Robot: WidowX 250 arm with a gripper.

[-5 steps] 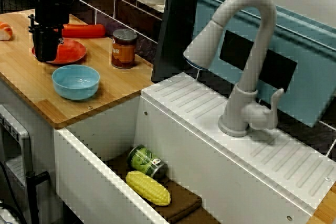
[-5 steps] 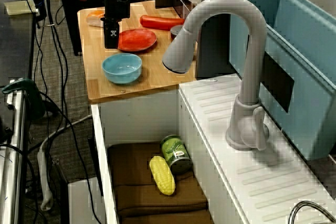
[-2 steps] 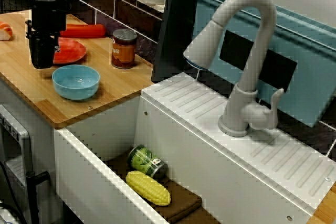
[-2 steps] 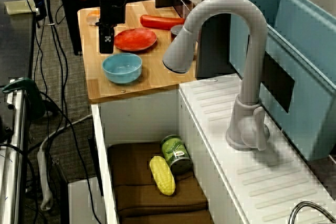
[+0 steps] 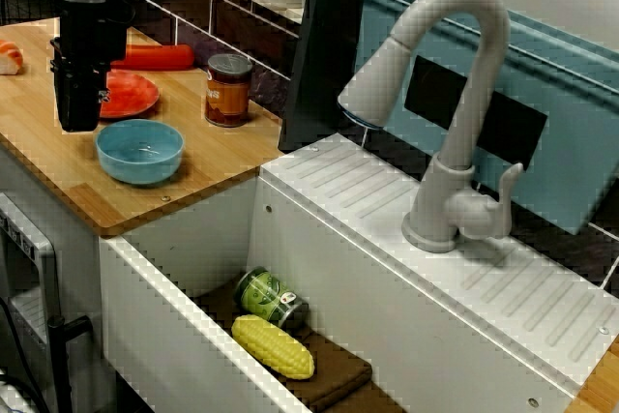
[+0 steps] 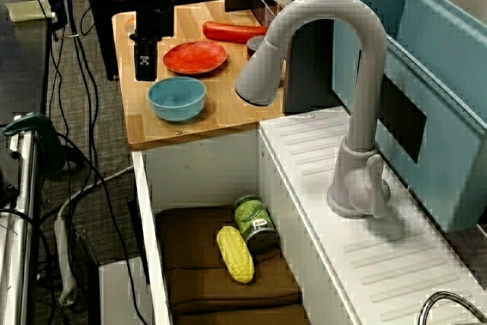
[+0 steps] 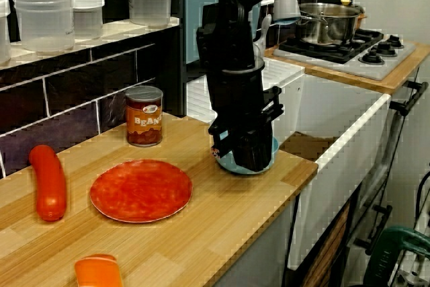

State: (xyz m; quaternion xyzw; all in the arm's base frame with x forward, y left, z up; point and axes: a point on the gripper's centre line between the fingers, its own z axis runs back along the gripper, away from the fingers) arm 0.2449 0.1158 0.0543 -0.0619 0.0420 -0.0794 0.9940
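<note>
**Operator:** Where is the pincer, and has it hold of anything?

**Spotter:** Your pincer (image 5: 77,121) hangs upright at the upper left of the view over the sink, low over the worktop (image 5: 53,157). It reads as one dark block in every view, so I cannot tell you how far its jaws stand open. Nothing shows pinched in it or hanging from it.

**Operator:** What is closest to it?

**Spotter:** The blue bowl (image 5: 140,150), just to the pincer's lower right in that view. In the high view down the sink, the pincer sits just up and left of the bowl. They look apart, but only barely. In the low view along the worktop, your pincer covers most of the bowl.

**Operator:** So how far along am I?

**Spotter:** As I judge it, you have made no grasp yet. The bowl stands flat on the worktop, mouth up and ungripped. All the handling of it is left to you.

**Operator:** How does the bowl look?

**Spotter:** It is small, round, pale blue and glossy, with a smooth rim, and it is empty.

**Operator:** And around it?

**Spotter:** The red plate (image 5: 131,94) lies just above the bowl, to the right of the pincer. A long red sausage shape (image 5: 155,57) lies beyond the plate, and a brown can (image 5: 228,90) stands to the right. At bottom centre, down in the sink (image 5: 329,278), a green can (image 5: 271,297) and a corn cob (image 5: 273,346) lie side by side on a brown cloth (image 5: 338,374).
</note>
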